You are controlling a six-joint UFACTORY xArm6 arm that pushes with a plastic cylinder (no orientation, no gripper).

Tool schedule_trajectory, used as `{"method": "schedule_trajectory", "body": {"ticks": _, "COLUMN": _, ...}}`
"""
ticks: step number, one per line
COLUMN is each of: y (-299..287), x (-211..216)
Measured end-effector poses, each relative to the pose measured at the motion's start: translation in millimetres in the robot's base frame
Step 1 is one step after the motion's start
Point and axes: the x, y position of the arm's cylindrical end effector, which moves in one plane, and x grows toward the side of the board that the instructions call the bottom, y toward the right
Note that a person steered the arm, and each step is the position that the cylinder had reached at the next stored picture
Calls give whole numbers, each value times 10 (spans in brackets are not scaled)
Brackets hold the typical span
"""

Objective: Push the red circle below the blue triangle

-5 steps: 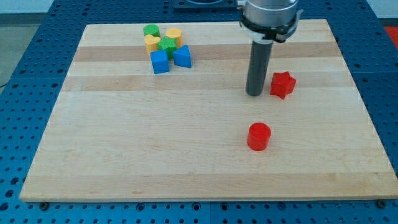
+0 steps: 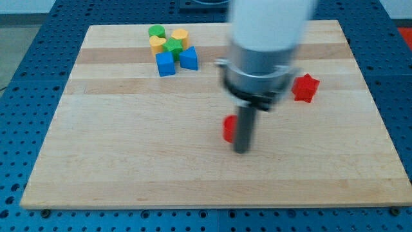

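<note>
The red circle (image 2: 228,128) lies near the board's middle, mostly hidden behind my rod. My tip (image 2: 242,151) rests on the board just right of and below the red circle, touching or nearly touching it. The blue triangle (image 2: 188,58) sits at the upper left, in a cluster of blocks, well up and left of the red circle. The arm's body is blurred and covers the board's upper middle.
Beside the blue triangle are a blue cube (image 2: 165,64), a green star-like block (image 2: 172,46), a green circle (image 2: 156,31), a yellow heart (image 2: 156,44) and a yellow hexagon (image 2: 179,35). A red star-shaped block (image 2: 305,87) lies at the right.
My rod swung down from beside the red star to the red circle's right side. The red circle slid left and up. The red star shifted slightly right.
</note>
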Motion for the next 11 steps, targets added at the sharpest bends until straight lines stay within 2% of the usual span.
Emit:
{"method": "schedule_trajectory", "body": {"ticks": 1, "y": -311, "x": -300}}
{"method": "schedule_trajectory", "body": {"ticks": 2, "y": -3, "x": 90}}
{"method": "schedule_trajectory", "body": {"ticks": 3, "y": 151, "x": -11}}
{"method": "schedule_trajectory", "body": {"ticks": 4, "y": 251, "x": -495}}
{"method": "schedule_trajectory", "body": {"ticks": 5, "y": -500, "x": -960}}
{"method": "schedule_trajectory", "body": {"ticks": 6, "y": -576, "x": -1212}}
{"method": "schedule_trajectory", "body": {"ticks": 7, "y": -441, "x": -950}}
{"method": "schedule_trajectory", "body": {"ticks": 9, "y": -639, "x": -1582}}
{"method": "schedule_trajectory", "body": {"ticks": 11, "y": -623, "x": -1634}}
